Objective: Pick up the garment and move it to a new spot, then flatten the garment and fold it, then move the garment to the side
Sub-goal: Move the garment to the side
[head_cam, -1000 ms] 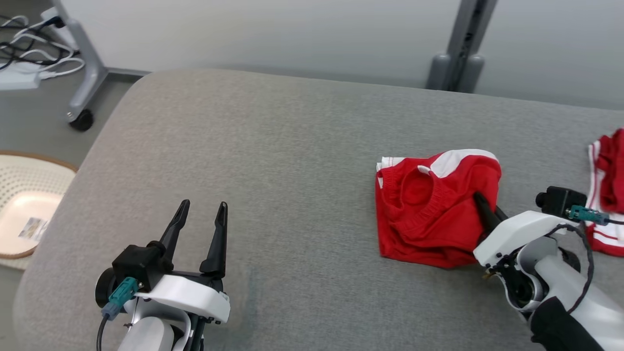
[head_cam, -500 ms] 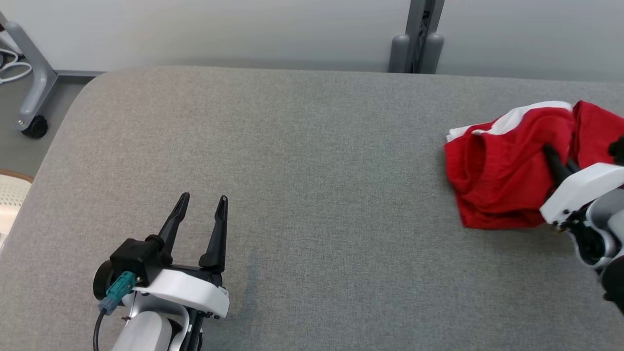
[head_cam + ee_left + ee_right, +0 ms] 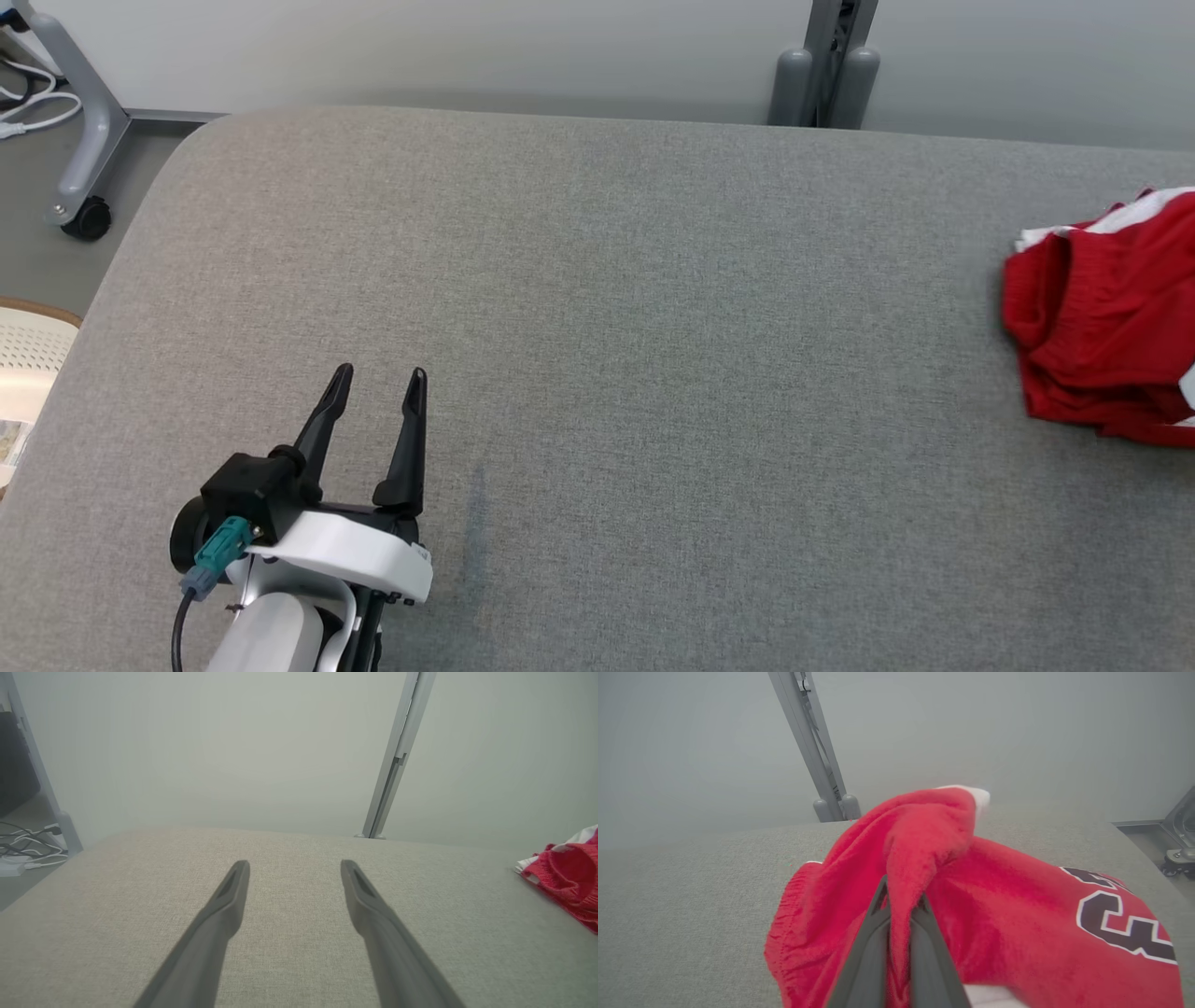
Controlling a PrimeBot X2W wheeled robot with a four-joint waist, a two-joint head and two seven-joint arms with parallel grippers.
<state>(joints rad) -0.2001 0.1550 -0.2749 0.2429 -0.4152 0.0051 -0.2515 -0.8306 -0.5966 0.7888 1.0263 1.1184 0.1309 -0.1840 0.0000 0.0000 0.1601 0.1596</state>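
Observation:
The garment [image 3: 1102, 327] is red with white trim and lies bunched at the far right of the grey padded table [image 3: 653, 327], cut off by the head view's edge. In the right wrist view my right gripper [image 3: 902, 896] is shut on a raised fold of the red garment [image 3: 948, 868], whose fabric is pinched between both fingers. Red cloth with a black-and-white number [image 3: 1115, 914] spreads to the right; I cannot tell if it is the same piece. My left gripper [image 3: 381, 373] stands open over bare table at the lower left, far from the garment [image 3: 567, 877], its fingers [image 3: 224, 914] holding nothing.
A grey metal post [image 3: 822, 65] stands behind the table's far edge. A wheeled stand leg [image 3: 84, 140] and white cables [image 3: 28, 103] are on the floor at the far left. A pale perforated basket [image 3: 28, 364] sits beside the table's left edge.
The right gripper has carried the red garment to the right along the table, out to the head view's edge. The head camera has also shifted. The left gripper has stayed put.

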